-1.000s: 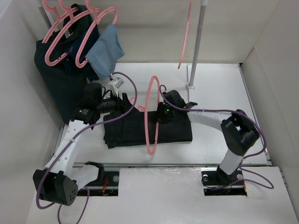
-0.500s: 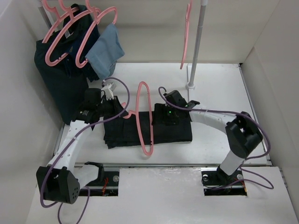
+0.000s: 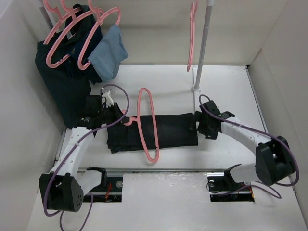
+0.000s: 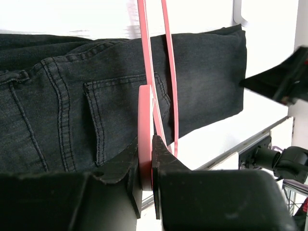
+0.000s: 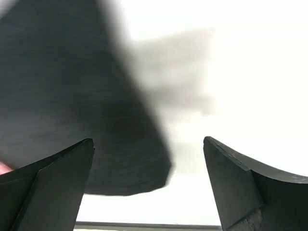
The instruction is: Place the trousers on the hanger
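The black trousers (image 3: 175, 130) lie folded across the middle of the table. The pink hanger (image 3: 145, 89) stands on edge, with both bars above their left half. My left gripper (image 3: 121, 116) is at the trousers' left end, shut on the hanger's flat neck. In the left wrist view the hanger (image 4: 146, 72) runs up from the left gripper (image 4: 151, 139) over the denim of the trousers (image 4: 96, 96). My right gripper (image 3: 200, 126) sits at the trousers' right end, open and holding nothing. In its wrist view the right gripper (image 5: 149, 144) spans the corner of the trousers (image 5: 57, 86) and bare table.
A rack pole (image 3: 202, 43) stands at the back with a pink hanger (image 3: 191, 33) hanging on it. At the back left, pink hangers carry a navy garment (image 3: 62, 82) and a light-blue cloth (image 3: 109, 53). White walls close in both sides of the table (image 3: 226, 91).
My right gripper opened, let go of the hanger and drew back right to the trousers' end. My left gripper shut on the hanger, which shifted left along the trousers.
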